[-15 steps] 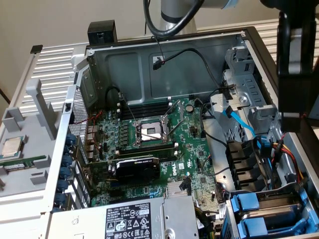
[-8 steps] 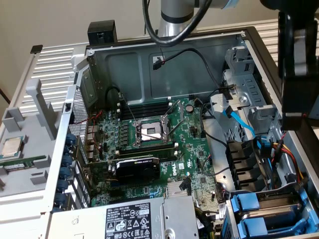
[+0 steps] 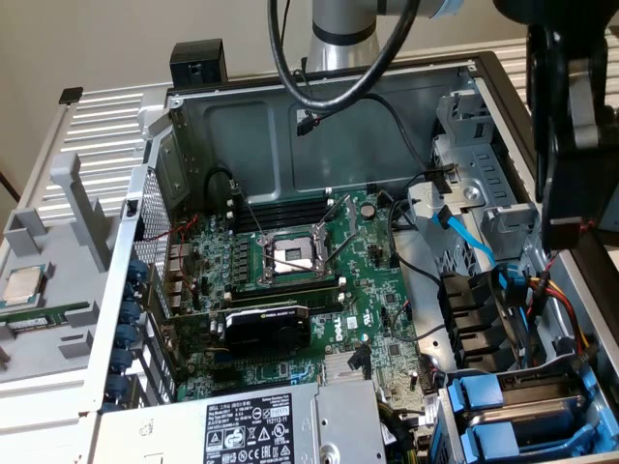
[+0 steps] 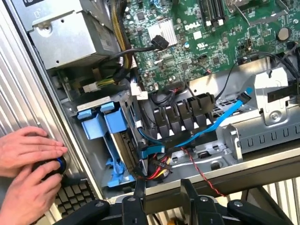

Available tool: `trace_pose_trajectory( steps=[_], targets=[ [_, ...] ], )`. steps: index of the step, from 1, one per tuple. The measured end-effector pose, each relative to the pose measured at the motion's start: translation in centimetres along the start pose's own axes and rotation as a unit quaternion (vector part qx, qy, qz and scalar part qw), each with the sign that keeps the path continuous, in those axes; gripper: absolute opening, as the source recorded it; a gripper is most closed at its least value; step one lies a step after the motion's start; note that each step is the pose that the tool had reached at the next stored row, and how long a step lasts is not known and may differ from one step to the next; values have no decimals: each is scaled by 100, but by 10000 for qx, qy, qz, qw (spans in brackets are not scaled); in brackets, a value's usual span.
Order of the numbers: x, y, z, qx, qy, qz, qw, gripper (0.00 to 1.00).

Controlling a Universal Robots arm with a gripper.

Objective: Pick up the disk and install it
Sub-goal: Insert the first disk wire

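Holds nothing in the black two-fingered tool (image 4: 163, 187): fingers parted about halfway, with only the case rim and a thin red-and-black twisted wire (image 4: 202, 171) seen past them. Hangs just outside the open grey metal computer case (image 4: 253, 161), above its edge.

Finds the disk (image 4: 101, 124) apart from the tool, down inside the case: bright blue plastic carrier frame upright in the drive cage at the corner, near the silver box of the power supply (image 4: 70, 35). Cannot make out the metal body or its label.

Reaches in from beyond the case's far wall on a silver-grey arm tube (image 3: 338, 34), with a loop of black cable (image 3: 319, 82) drooping from it and the tool (image 3: 569, 208) held high at the exterior view's right, over the case's side.

Gives, in the exterior view, the green motherboard (image 3: 290, 290), the disk (image 3: 488, 398) low at the right, and a small square silver processor chip (image 3: 21, 283) in the grey plastic holder at the left.

Adds, in the wrist view, a person's hand (image 4: 28, 147) and a second hand (image 4: 23, 197) around a black knob with a blue ring (image 4: 55, 164), outside the case.
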State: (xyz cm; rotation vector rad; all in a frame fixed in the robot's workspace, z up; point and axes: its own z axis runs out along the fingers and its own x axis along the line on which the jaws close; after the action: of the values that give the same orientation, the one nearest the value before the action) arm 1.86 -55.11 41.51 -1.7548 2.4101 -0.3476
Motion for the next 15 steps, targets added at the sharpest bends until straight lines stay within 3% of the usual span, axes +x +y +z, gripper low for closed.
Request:
trace_pose_trajectory(
  steps=[4, 5, 6, 7, 11, 12, 15],
  targets=[
    [-4, 9, 4, 108, 316, -175, 9993, 43],
    [-5, 11, 6, 118, 373, -211, 9990, 43],
    [-5, 11, 7, 101, 411, -250, 9988, 43],
    [-4, 12, 7, 31, 431, -281, 9987, 43],
    [-5, 12, 6, -320, 515, -393, 9974, 43],
    [-5, 13, 6, -392, 528, -433, 9969, 43],
    [-4, 15, 5, -503, 532, -575, 9957, 43]
  ],
)
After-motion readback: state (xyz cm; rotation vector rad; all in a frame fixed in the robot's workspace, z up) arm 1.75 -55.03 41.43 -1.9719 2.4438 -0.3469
